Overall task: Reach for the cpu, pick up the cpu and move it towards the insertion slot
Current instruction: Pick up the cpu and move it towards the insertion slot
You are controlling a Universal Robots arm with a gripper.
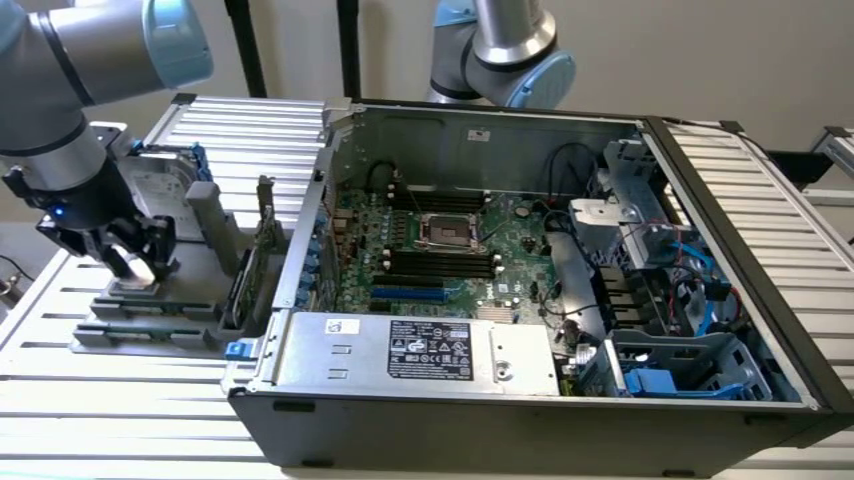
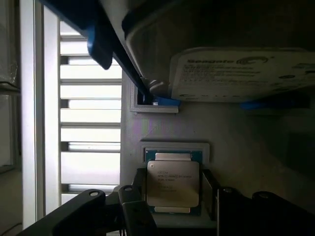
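Wrist view: I note the pincer [image 2: 173, 197] closed, jaws gripping two opposite edges of the cpu [image 2: 173, 183], which lies flat in its holder recess [image 2: 173, 146], apparently to present those edges, well apart from the insertion slot [image 1: 446, 231] inside the case [image 1: 534, 425].

White label of the hard drive [image 2: 236, 73]: brand name "Seagate". Print on the cpu [image 2: 173, 183]: illegible.

cpu [image 2: 173, 183]: square, silver lid, flat in grey holder recess. insertion slot [image 1: 447, 232]: silver-framed socket, dark centre, on motherboard.
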